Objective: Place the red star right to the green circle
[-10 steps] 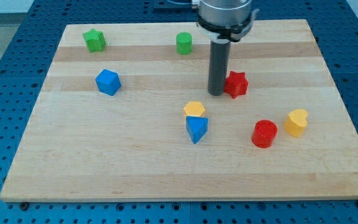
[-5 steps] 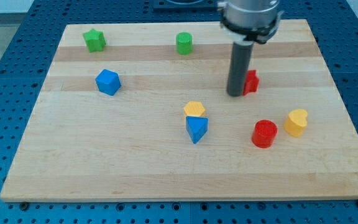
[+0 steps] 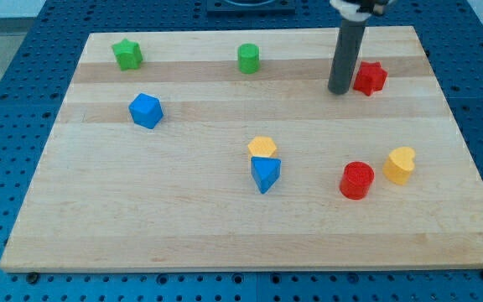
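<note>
The red star lies on the wooden board near the view's upper right. The green circle stands at the top centre, well to the star's left and slightly higher. My tip rests on the board just left of the red star, close against its lower left side; the dark rod rises from it to the top edge.
A green star is at top left, a blue hexagon-like block below it. A yellow block touches a blue triangle at centre. A red cylinder and yellow heart sit at lower right.
My tip has moved right and toward the view's top, pushing the red star from mid-board up to the upper right. The other blocks have not moved.
</note>
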